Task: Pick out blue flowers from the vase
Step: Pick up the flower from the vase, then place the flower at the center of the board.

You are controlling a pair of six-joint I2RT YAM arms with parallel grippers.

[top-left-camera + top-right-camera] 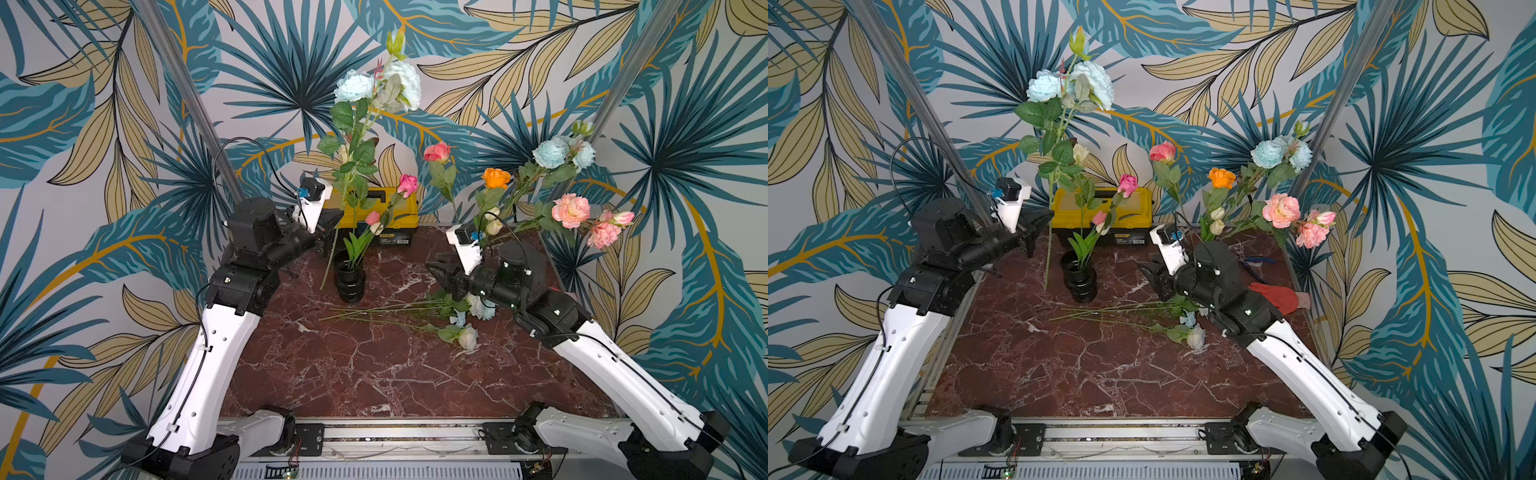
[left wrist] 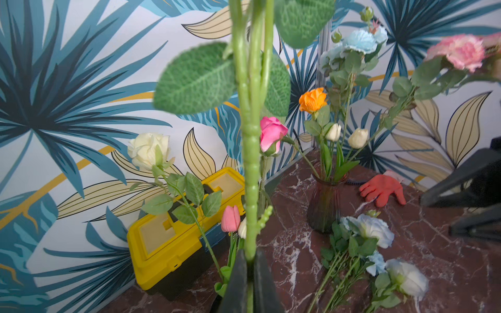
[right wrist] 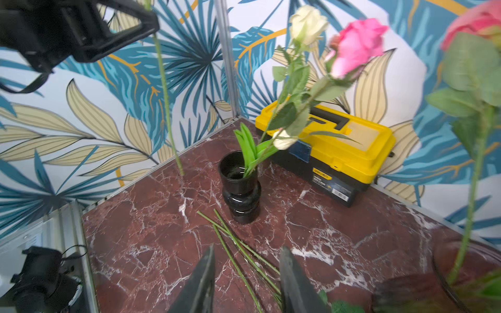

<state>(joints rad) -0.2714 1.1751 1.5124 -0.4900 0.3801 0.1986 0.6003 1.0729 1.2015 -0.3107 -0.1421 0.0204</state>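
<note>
My left gripper (image 1: 328, 233) is shut on the long green stem (image 2: 250, 189) of a spray of blue flowers (image 1: 356, 86). It holds the spray upright just left of the black vase (image 1: 350, 276), and the stem's lower end (image 3: 177, 160) hangs clear of the vase mouth. More blue flowers (image 2: 375, 230) lie on the marble table beside my right arm. Another blue spray (image 1: 555, 151) stands in a reddish glass vase (image 2: 325, 200) at the back right. My right gripper (image 3: 246, 254) is open over the lying stems (image 3: 244, 252), holding nothing.
The black vase keeps a pink rose (image 1: 408, 184), tulips and a cream rose. A yellow toolbox (image 1: 397, 205) sits against the back wall. A red glove (image 1: 1281, 297) and blue-handled pliers (image 1: 1260, 262) lie at the right edge. Orange and peach blooms share the glass vase.
</note>
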